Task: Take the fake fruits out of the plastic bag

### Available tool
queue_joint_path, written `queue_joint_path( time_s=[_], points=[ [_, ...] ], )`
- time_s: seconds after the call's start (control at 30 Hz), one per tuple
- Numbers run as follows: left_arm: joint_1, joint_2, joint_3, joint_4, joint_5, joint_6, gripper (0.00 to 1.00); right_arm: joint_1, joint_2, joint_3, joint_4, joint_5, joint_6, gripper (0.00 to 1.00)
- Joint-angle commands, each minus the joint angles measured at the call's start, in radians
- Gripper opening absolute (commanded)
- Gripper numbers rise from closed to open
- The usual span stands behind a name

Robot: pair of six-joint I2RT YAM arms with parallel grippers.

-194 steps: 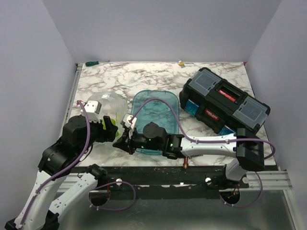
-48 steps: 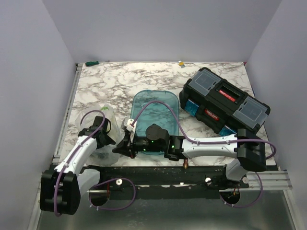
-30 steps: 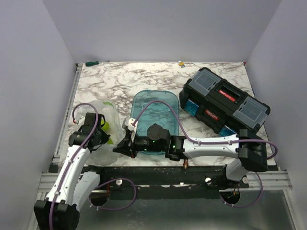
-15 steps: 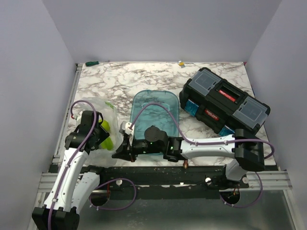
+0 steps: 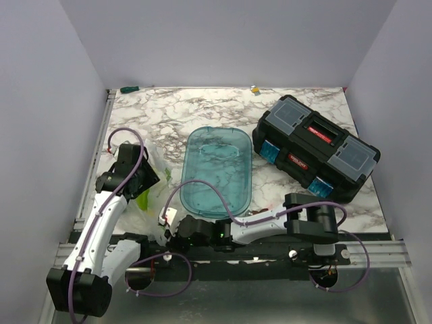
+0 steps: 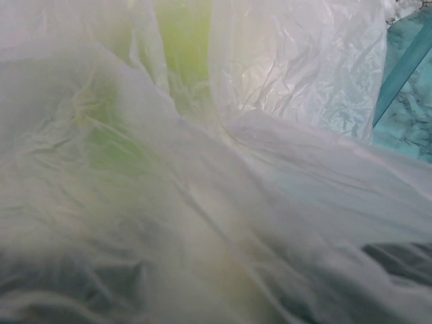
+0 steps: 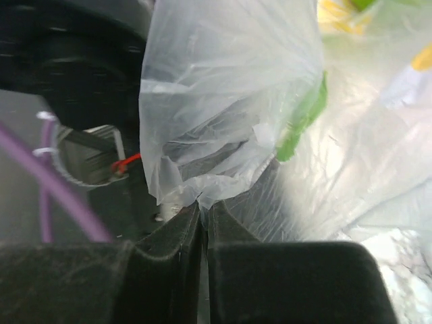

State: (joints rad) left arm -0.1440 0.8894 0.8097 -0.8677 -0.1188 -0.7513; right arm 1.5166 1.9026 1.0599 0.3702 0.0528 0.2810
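Since half a second ago, pulled right arm back from tray's left side to bench's near edge, leaving tray uncovered. Lies low along that edge now, wrist toward near-left corner. Dragged bag along too: stretches from under left arm down to near edge, left of tray and just beside it. Holds right jaws clenched on a peak of bag film, only a thin slit between them in right wrist view. Shifted left arm slightly away from near edge; hovers over bag's far part. Holds left jaws about half open; shows mostly crumpled film in left wrist view, with a strip of tray at upper right. Keeps fruits inside bag, near bench's left edge: yellow-green blur through film from above, green and yellow shapes behind film in right wrist view. Leaves toolbox at right, well apart from bag.
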Motion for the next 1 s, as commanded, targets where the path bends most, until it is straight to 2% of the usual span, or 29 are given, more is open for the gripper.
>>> queue_joint_path(
  time_s=[0.0, 0.03, 0.13, 0.23, 0.3, 0.47, 0.53, 0.63, 0.8, 0.97],
  points=[
    [0.009, 0.039, 0.008, 0.053, 0.035, 0.047, 0.5, -0.004, 0.027, 0.019, -0.049, 0.15, 0.03, 0.12],
    [0.008, 0.041, 0.007, 0.047, 0.027, 0.045, 0.5, -0.004, 0.01, 0.005, -0.03, 0.143, 0.039, 0.15],
    [0.011, 0.026, -0.019, 0.003, -0.048, 0.01, 0.5, -0.005, -0.054, -0.013, 0.013, 0.119, 0.065, 0.35],
    [0.025, -0.026, -0.053, -0.02, -0.079, 0.003, 0.6, -0.004, -0.115, -0.022, 0.033, 0.121, 0.098, 0.59],
    [0.029, -0.071, -0.061, -0.018, -0.043, 0.016, 0.61, -0.004, -0.157, -0.032, 0.052, 0.12, 0.113, 0.71],
    [0.032, -0.162, -0.017, 0.003, 0.097, 0.059, 0.67, -0.012, -0.236, -0.051, 0.092, 0.117, 0.124, 0.88],
    [0.032, -0.181, 0.009, -0.019, 0.101, 0.049, 0.69, -0.022, -0.268, -0.056, 0.101, 0.14, 0.128, 0.93],
    [0.033, -0.202, 0.013, -0.036, 0.091, 0.034, 0.72, -0.04, -0.34, -0.092, 0.098, 0.319, 0.205, 1.0],
    [0.033, -0.198, -0.008, -0.057, 0.112, 0.021, 0.73, -0.059, -0.413, -0.127, 0.04, 0.561, 0.326, 1.0],
    [0.033, -0.21, -0.032, -0.049, 0.14, 0.005, 0.76, -0.084, -0.328, -0.098, 0.041, 0.592, 0.41, 1.0]
  ],
)
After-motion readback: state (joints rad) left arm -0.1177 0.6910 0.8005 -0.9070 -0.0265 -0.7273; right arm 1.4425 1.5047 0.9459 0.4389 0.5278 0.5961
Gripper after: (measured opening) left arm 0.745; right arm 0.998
